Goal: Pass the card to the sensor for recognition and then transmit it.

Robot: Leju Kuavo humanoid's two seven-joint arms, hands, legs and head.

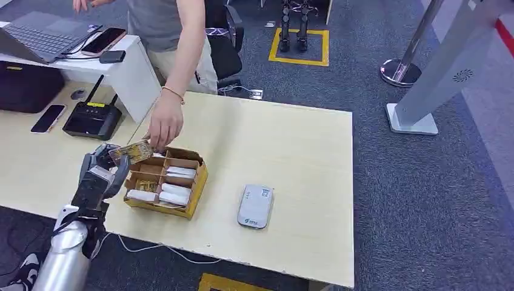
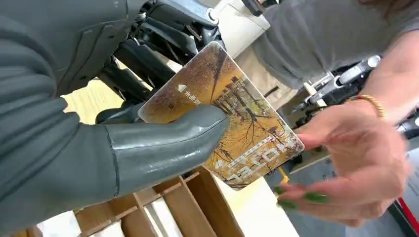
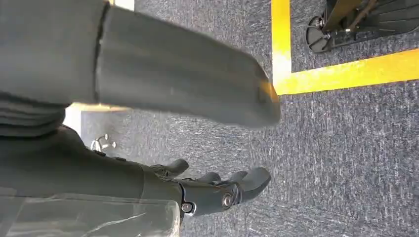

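My left hand (image 1: pixel 102 171) holds a brown-gold printed card (image 1: pixel 131 151) just above the left end of the cardboard box (image 1: pixel 197 188). In the left wrist view the grey thumb (image 2: pixel 168 143) presses the card (image 2: pixel 247 123) against the darker fingers behind it. A person's hand (image 1: pixel 164 124) reaches down to the card's far edge; its fingers (image 2: pixel 346 163) sit right beside the card, and contact is unclear. The grey-white sensor (image 1: pixel 255 206) lies flat on the table to the right of the box. My right hand (image 3: pixel 217 190) hangs over the carpet, fingers apart, holding nothing.
The box has compartments with white packets (image 1: pixel 174 194). A black router (image 1: pixel 92 119), a phone (image 1: pixel 48 118) and a laptop (image 1: pixel 42 36) lie at the back left. The light wood table (image 1: pixel 303 151) ends at the right, with blue carpet and a white stand (image 1: pixel 424 91) beyond.
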